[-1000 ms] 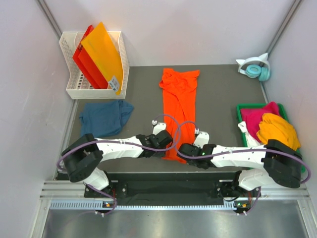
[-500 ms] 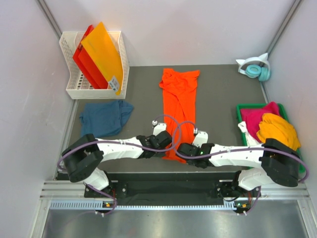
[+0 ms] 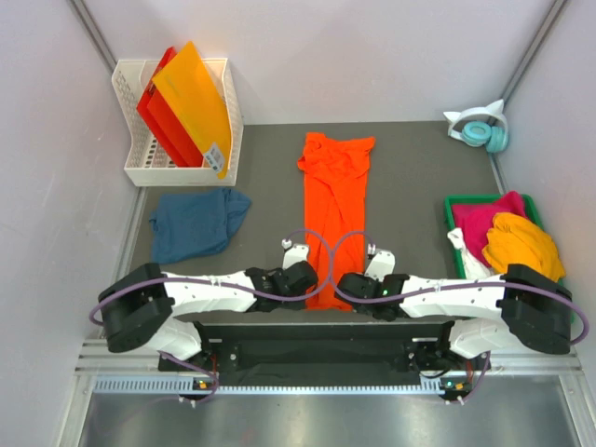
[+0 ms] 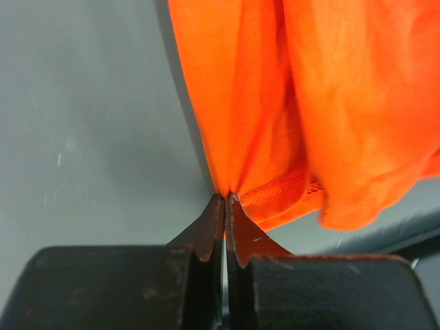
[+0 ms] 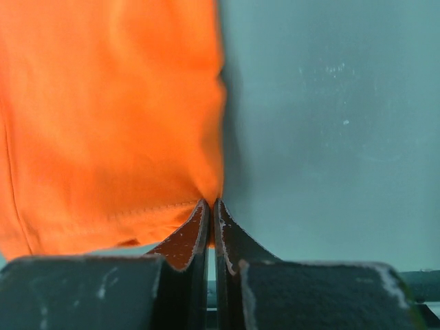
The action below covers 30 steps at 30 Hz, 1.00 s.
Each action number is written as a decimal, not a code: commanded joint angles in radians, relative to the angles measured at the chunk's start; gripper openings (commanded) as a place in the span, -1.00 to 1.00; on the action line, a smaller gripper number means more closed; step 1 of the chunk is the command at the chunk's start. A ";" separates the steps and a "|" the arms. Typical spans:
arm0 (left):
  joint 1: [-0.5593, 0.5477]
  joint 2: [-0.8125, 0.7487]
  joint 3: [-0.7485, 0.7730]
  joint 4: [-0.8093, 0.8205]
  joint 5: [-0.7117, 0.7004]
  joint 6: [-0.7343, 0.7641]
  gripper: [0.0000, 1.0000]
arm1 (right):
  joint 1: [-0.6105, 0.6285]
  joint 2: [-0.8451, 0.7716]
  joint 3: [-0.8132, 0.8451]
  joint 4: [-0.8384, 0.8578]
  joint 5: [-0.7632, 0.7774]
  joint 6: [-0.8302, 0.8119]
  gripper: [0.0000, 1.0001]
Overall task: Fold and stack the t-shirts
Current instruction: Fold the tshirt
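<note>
A bright orange t-shirt (image 3: 333,209) lies folded into a long narrow strip down the middle of the grey table. My left gripper (image 3: 307,281) is shut on the shirt's near left hem corner (image 4: 227,185). My right gripper (image 3: 350,285) is shut on the near right hem corner (image 5: 210,189). Both hold the hem near the table's front edge. A dark teal-blue t-shirt (image 3: 196,222) lies crumpled at the left. Magenta (image 3: 484,219), yellow-orange (image 3: 523,244) and white (image 3: 464,253) shirts are heaped in a green tray (image 3: 458,200) at the right.
A white basket (image 3: 138,169) at the back left holds stiff orange and red plastic sheets (image 3: 191,102). Teal-and-white headphones (image 3: 482,128) sit at the back right corner. Grey walls close in both sides.
The left gripper has drawn the orange shirt's near hem toward the front edge. The left arm has stretched lower.
</note>
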 commanded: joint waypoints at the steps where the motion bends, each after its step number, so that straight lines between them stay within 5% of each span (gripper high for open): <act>1: -0.042 -0.087 -0.073 -0.187 0.029 -0.045 -1.00 | 0.055 0.005 -0.028 -0.093 -0.057 0.032 -1.00; 16: -0.047 -0.195 -0.122 -0.239 -0.004 -0.123 -1.00 | 0.106 -0.004 -0.031 -0.165 -0.039 0.127 -1.00; 30: -0.050 -0.185 0.144 -0.330 -0.102 -0.023 -1.00 | 0.126 -0.039 0.207 -0.324 0.122 0.049 -1.00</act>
